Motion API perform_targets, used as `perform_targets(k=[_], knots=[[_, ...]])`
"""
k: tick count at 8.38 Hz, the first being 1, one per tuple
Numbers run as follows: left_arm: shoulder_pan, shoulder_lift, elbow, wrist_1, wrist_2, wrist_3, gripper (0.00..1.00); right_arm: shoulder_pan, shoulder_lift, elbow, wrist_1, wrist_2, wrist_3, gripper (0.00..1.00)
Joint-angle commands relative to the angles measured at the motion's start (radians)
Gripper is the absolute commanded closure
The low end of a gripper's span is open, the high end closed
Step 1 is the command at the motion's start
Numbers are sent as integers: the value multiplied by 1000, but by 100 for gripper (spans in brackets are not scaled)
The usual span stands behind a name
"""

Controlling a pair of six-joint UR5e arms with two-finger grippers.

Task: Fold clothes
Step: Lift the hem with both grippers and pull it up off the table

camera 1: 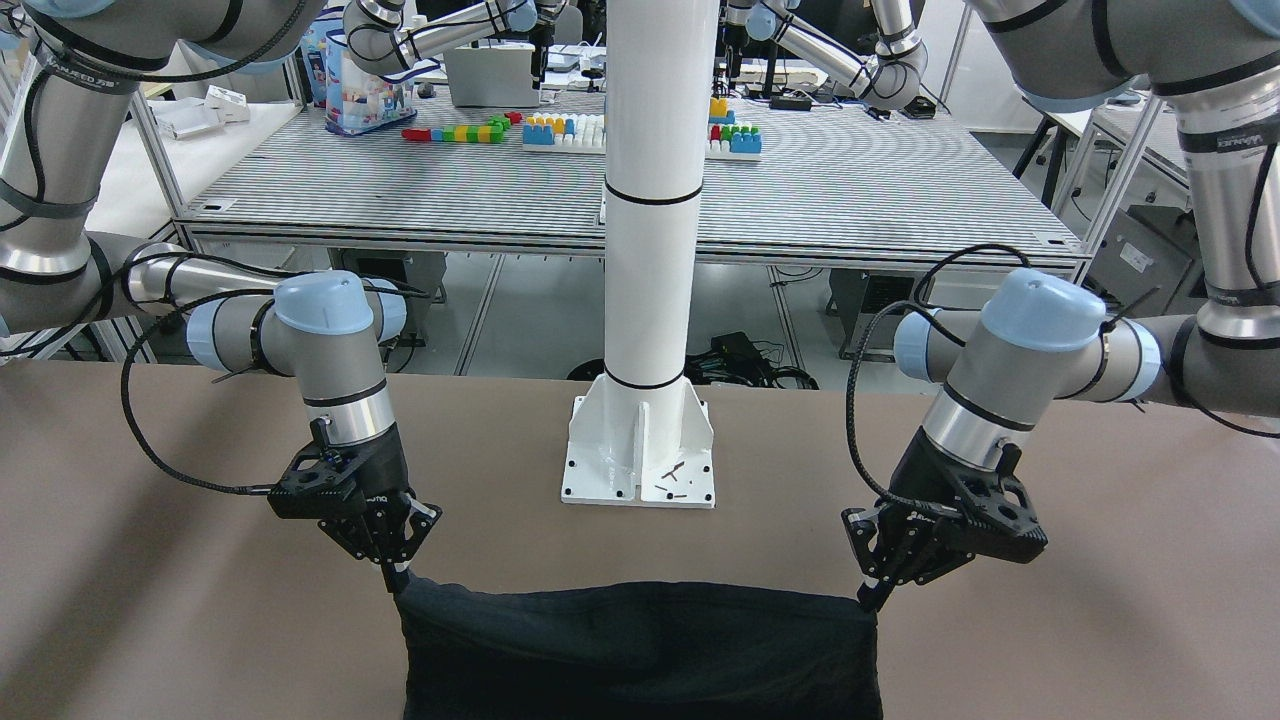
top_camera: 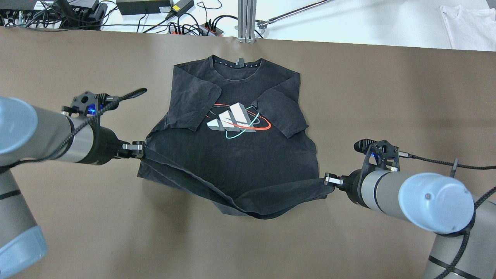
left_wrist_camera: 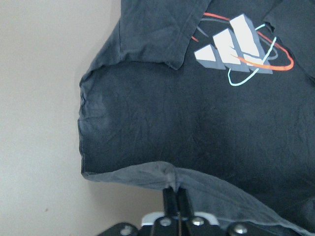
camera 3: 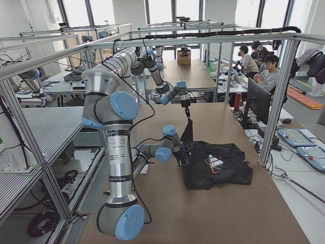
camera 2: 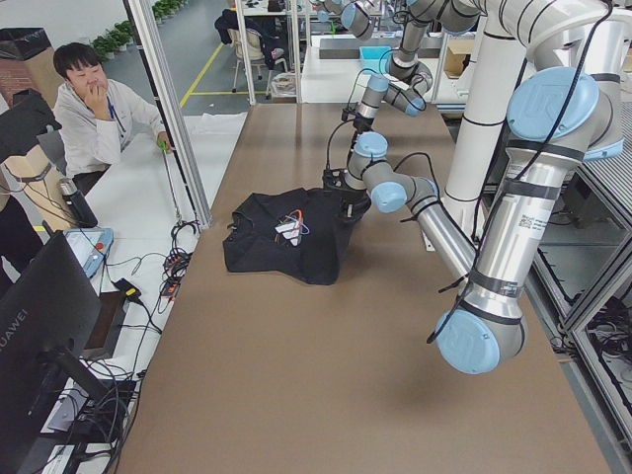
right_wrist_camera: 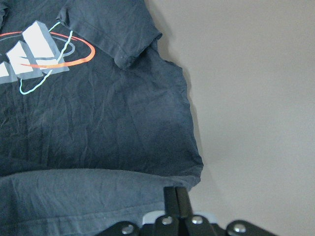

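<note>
Two hem corners of the black T-shirt (top_camera: 232,162) are pinched: left hand (top_camera: 136,149) and right hand (top_camera: 328,179) each clenched on one. Shirt lies on the desk (top_camera: 77,217) before the white pillar (camera 1: 650,250), hem lifted. Fabric appears light and limp; grip at corners, keep taut.

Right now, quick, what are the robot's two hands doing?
Left gripper: closed, holding the shirt by its hem.
Right gripper: closed, holding the shirt's hem too.
</note>
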Motion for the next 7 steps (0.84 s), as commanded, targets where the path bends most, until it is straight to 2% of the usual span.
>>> perform_targets(k=[1,2,4,5,7], knots=[[-44,-48,-40,116,-158,65,100,14,-6,41,-28,191,-72,100],[46,68,-149,116,-209,69,100,-62,-78,128,-34,251,-103,100],[228,242,-331,110,-208,67,100,-260,-217,289,-34,252,-104,100],[296,302,-388,110,-209,67,100,-310,-248,326,-36,254,-103,100],[361,359,-440,111,-209,67,100,-339,-255,334,-49,255,-103,100]])
